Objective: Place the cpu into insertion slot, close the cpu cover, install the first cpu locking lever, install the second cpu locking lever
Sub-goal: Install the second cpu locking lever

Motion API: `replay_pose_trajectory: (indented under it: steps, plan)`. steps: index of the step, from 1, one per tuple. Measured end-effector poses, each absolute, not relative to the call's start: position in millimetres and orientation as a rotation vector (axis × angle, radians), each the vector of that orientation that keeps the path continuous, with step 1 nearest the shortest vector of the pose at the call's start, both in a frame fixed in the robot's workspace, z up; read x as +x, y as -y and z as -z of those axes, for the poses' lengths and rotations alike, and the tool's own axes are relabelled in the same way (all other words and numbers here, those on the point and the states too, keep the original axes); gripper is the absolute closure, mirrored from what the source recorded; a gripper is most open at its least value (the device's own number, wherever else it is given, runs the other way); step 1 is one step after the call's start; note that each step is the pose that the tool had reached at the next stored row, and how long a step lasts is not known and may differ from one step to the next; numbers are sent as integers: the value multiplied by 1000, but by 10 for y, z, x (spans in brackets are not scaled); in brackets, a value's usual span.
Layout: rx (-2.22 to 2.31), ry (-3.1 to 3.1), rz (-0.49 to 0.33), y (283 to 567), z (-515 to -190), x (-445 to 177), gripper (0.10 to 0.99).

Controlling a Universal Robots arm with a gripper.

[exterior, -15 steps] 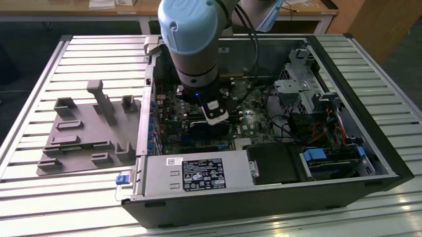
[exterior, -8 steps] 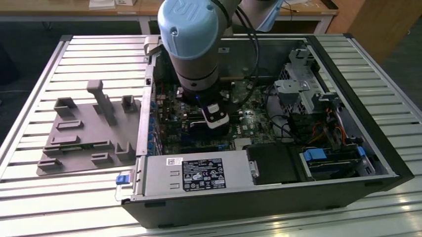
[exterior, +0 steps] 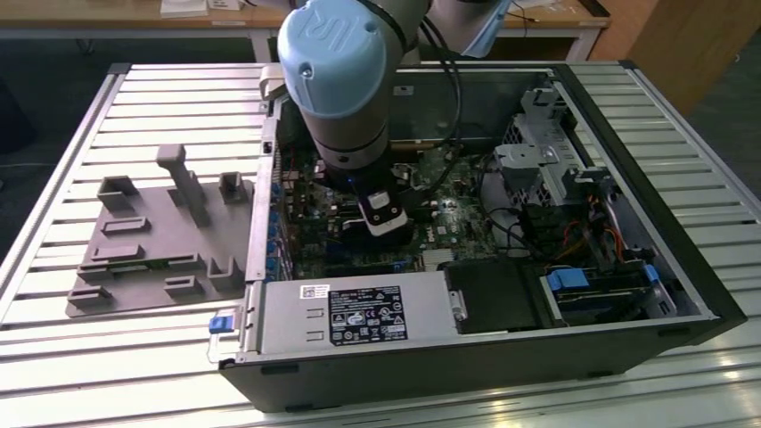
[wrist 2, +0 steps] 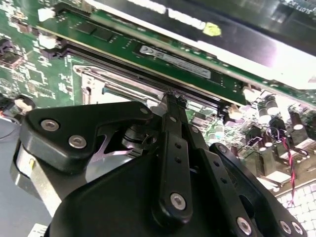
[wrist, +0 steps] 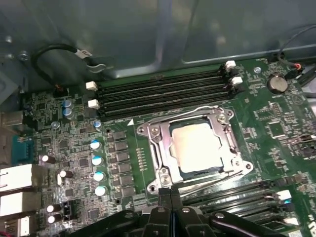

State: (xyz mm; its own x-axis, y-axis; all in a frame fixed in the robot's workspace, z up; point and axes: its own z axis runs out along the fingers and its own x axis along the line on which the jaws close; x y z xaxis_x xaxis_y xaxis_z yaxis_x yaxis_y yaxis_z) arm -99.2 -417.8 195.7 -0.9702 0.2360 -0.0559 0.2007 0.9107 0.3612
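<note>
Claw just beside covered cpu

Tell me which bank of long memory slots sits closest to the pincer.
The bank on the socket's pincer side, beside the fingertips; the other bank lies beyond the cpu.

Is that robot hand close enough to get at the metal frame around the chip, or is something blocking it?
Probably yes. In the first wrist view the gripper sits right at the edge of the cpu cover, which lies closed around the cpu, with nothing between them. One bank of memory slots lies on the far side, the other right beside the fingertips.
</note>
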Motion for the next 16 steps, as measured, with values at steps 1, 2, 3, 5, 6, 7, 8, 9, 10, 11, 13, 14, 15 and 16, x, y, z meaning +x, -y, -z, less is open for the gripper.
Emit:
replay_pose_trajectory:
  steps: [1, 2, 3, 5, 6, 7, 8, 9, 10, 11, 13, 14, 15, 16]
  plan:
    - [340, -2974, -553, 4179, -1950, -996, 980]
    - [341, -2973, -562, 4178, -1944, -996, 980]
    - [341, -2972, -569, 4178, -1939, -997, 980]
    - [342, -2970, -582, 4178, -1929, -1002, 980]
    - [342, -2970, -587, 4178, -1923, -1006, 980]
    - [342, -2969, -591, 4178, -1917, -1010, 980]
    - [342, -2969, -596, 4178, -1910, -1013, 980]
    - [342, -2968, -599, 4177, -1903, -1018, 980]
    - [343, -2967, -604, 4178, -1897, -1021, 980]
    - [343, -2967, -608, 4178, -1890, -1026, 980]
    - [344, -2966, -615, 4178, -1876, -1037, 980]
    - [344, -2965, -619, 4178, -1870, -1046, 980]
    - [344, -2965, -622, 4177, -1864, -1051, 980]
    - [344, -2965, -625, 4178, -1859, -1055, 980]
